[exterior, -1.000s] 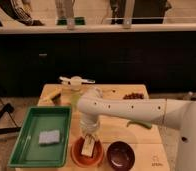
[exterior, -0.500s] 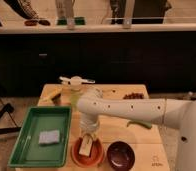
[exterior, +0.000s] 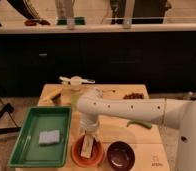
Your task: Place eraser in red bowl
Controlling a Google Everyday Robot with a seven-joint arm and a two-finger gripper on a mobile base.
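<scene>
The red bowl (exterior: 76, 156) sits at the table's front edge, left of a dark maroon bowl. The eraser (exterior: 87, 147), whitish with a dark strip, lies inside the red bowl, tilted upright along its length. My gripper (exterior: 89, 134) points straight down directly over the red bowl, its tip right at the top end of the eraser. I cannot tell whether it touches the eraser. The white arm (exterior: 136, 109) reaches in from the right.
A dark maroon bowl (exterior: 121, 155) stands right of the red bowl. A green tray (exterior: 26, 150) at the left holds a blue-grey sponge (exterior: 49, 136). A banana (exterior: 52, 96), a white utensil (exterior: 76, 81), brown snacks (exterior: 133, 95) and a green pod (exterior: 140, 124) lie farther back.
</scene>
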